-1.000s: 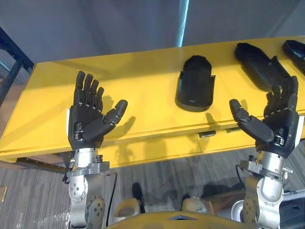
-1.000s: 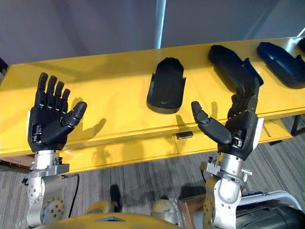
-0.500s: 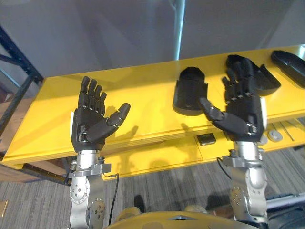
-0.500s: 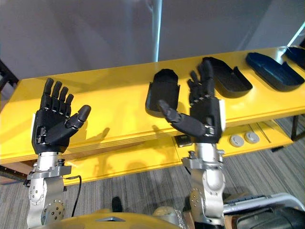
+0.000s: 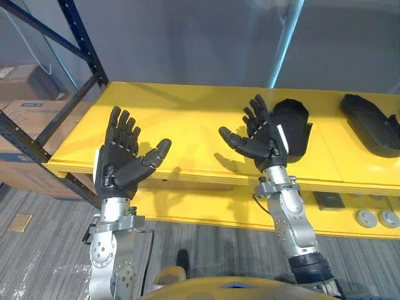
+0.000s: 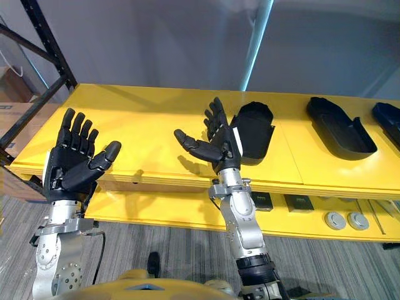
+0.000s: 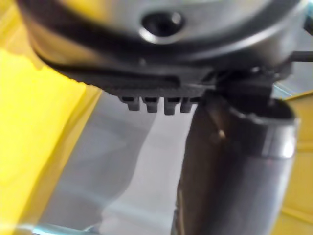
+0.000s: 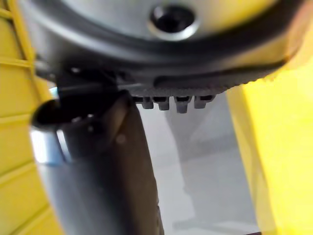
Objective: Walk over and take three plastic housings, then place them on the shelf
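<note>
Hovering spread wide and gripping nothing, the right hand (image 5: 264,139) fronts the left eye view; the nearest housing (image 5: 297,128), a black plastic shell, lies flat on the yellow table (image 5: 187,115) just to the right of that hand. The left hand (image 5: 120,167) is held up well apart on the thumb side of the right, palm showing and fingers fanned. It too is empty, with a dark rack (image 5: 81,40) beyond it. A second housing (image 5: 370,125) lies well out past the right hand's outer edge.

From the right eye view, the right hand overlaps the near rim of the closest shell without touching it. A third housing (image 6: 389,122) sits farther out again, at the end of the same row. None has been lifted.

The left wrist view looks past that hand's dark bulk and the left thumb (image 7: 230,166) to yellow table and grey wall, with nothing in the grasp. The right wrist view gives the same: the right thumb (image 8: 102,176) stands clear, with no shell beside it.

The step in hand looks to be the first pickup. Doing it well likely means bringing the palm over the shell and setting thumb and fingers on opposite side walls across its narrow width. The grip should close firmly before lifting, since smooth plastic may slip.
</note>
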You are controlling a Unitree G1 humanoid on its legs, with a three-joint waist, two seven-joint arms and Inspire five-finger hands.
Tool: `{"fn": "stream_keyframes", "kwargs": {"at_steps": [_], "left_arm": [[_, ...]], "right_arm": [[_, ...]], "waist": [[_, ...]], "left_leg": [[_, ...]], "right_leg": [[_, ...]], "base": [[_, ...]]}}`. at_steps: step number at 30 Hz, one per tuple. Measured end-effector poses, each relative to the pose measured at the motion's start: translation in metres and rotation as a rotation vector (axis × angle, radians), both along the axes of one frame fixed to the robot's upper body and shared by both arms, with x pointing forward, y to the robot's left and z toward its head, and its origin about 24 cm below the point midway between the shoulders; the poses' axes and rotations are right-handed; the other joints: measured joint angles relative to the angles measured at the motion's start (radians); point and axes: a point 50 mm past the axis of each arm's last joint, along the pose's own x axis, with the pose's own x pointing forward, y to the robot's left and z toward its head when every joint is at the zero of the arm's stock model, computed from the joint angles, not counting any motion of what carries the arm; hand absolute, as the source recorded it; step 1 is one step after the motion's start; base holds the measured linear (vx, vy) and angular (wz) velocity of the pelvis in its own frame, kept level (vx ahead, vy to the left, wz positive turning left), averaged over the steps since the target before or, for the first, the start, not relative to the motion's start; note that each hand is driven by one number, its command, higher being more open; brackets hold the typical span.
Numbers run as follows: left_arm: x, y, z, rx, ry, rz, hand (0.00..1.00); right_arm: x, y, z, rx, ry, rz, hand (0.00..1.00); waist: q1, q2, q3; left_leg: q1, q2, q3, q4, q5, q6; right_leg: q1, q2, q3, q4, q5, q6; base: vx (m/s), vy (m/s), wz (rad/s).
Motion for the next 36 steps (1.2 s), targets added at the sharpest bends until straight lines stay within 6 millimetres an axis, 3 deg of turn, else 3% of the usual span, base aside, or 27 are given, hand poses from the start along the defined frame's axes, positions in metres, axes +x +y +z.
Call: {"fn": "stream_keyframes", "kwargs": {"at_steps": [7,23,36], "left_arm": [[0.001,-0.007,-0.003,-0.004,0.001,-0.053,1.00],[0.003,-0.015,-0.014,-0.012,0.046,-0.095,1.00],[0.004,-0.021,-0.014,-0.018,0.046,-0.126,1.00]], "right_arm": [[-0.002,0.004,-0.039,0.011,0.228,-0.098,1.00],[-0.014,0.006,-0.047,-0.019,0.242,-0.335,1.00],[-0.019,0.004,-0.049,-0.032,0.237,-0.359,1.00]], "waist": [[-0.009,0.001,-0.001],[-0.012,0.005,-0.004],[-0.013,0.000,-0.007]], "left_leg": [[-0.002,0.000,0.000,0.000,0.005,-0.006],[0.009,0.011,0.040,0.000,-0.001,-0.001],[0.008,0.014,0.055,0.000,-0.001,-0.001]], "right_leg": [[-0.003,0.001,0.002,0.001,0.001,0.000],[-0.026,0.001,0.046,0.017,-0.007,-0.012],[-0.036,0.002,0.061,0.016,-0.001,-0.011]], "base": [[0.00,0.000,0.00],[-0.01,-0.002,-0.07],[0.00,-0.001,-0.03]]}}
